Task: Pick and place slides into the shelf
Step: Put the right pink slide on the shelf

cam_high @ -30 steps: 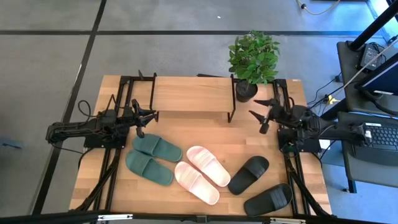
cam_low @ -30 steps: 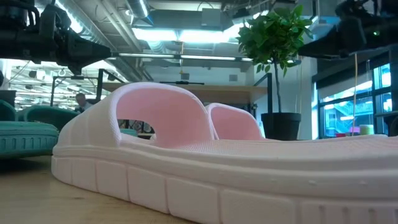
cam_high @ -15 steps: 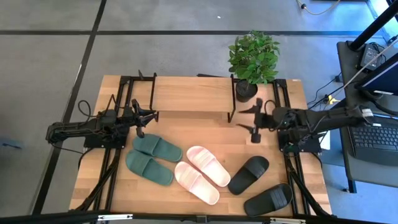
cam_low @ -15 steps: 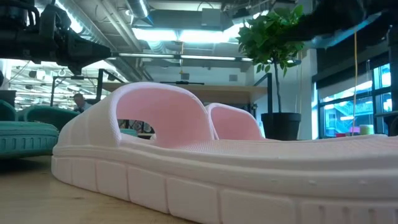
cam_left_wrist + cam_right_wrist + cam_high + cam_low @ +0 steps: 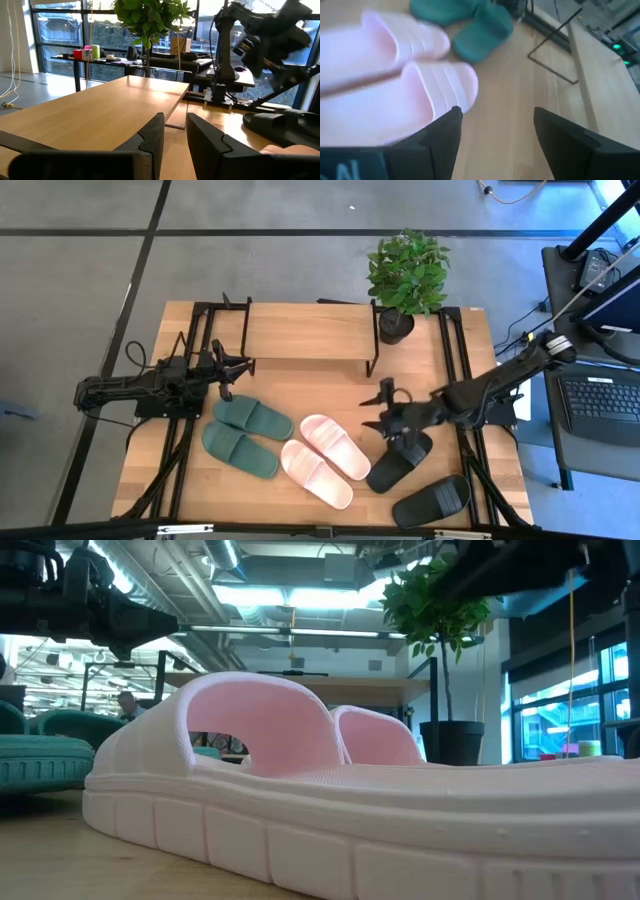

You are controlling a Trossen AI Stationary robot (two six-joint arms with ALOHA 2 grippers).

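1. High view shows all six slides lying on the table (image 5: 190,490) in the lower half of the frame: the dark green pair (image 5: 245,435) at lower left, the light pink pair (image 5: 325,460) in the middle, the black pair (image 5: 415,477) at lower right. None is on the shelf (image 5: 308,332), which stands empty at upper centre, beside the potted plant (image 5: 405,275).
2. What has changed: a second ago the right tool (image 5: 385,408) hung near the table's right edge, by the plant pot. It has since swung in and down toward frame centre, and now sits just above the toe of the upper black slide (image 5: 400,460), between it and the pink pair.
3. Its fingers (image 5: 442,135) are spread apart with nothing between them; the right wrist view looks over the pink slides toward the green ones.
4. My judgement: this is the approach to a first pick, probably the right-hand pink slide, with no placing done yet.
5. The left tool (image 5: 232,370) has not moved; it waits at left, just beside the shelf's left end, its fingers slightly parted and holding nothing.
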